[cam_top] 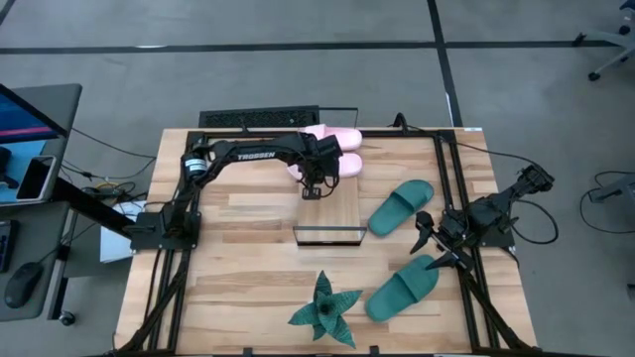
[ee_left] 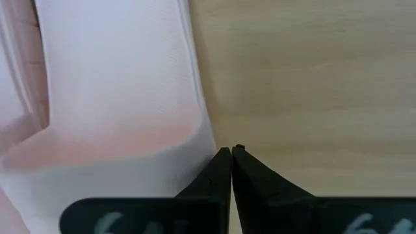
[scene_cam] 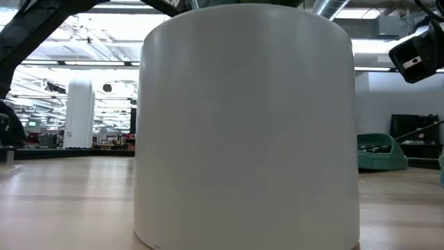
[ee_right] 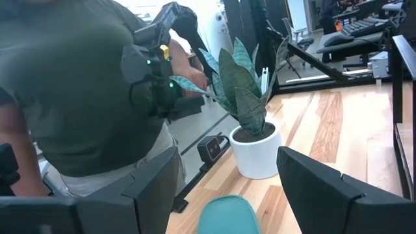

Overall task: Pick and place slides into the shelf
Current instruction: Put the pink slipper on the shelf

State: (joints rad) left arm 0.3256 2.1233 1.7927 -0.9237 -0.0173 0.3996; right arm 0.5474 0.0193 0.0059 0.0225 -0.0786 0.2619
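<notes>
Left gripper (cam_top: pixel 316 186) hovers clenched and empty beside the pink slides (cam_top: pixel 335 151); the right gripper (cam_top: pixel 429 243) waits released. It should spread wide before descending.

Even, bright overhead light falls on the worktop (cam_top: pixel 248 288), shadows faint and short. Ceiling strip lights glare in the low view, where a white pot (scene_cam: pixel 246 125) fills the picture. The pink slide (ee_left: pixel 110 91) shows blurred, out of focus
</notes>
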